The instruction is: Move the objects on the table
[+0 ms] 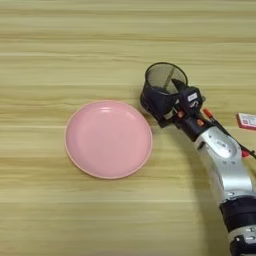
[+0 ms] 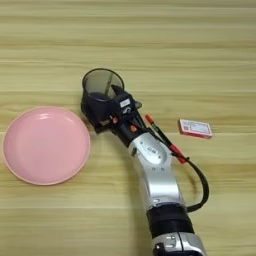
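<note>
Two black fingers of my gripper pinch the mesh cup's wall, one inside. I see the cup upright just right of the pink plate; the packet lies well apart.

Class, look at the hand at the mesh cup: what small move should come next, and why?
Probably a short lift of the mesh cup. The hand looks closed on its near rim, one finger inside, while the cup seems to rest on the table just right of the pink plate; lifting would test the grip.
</note>
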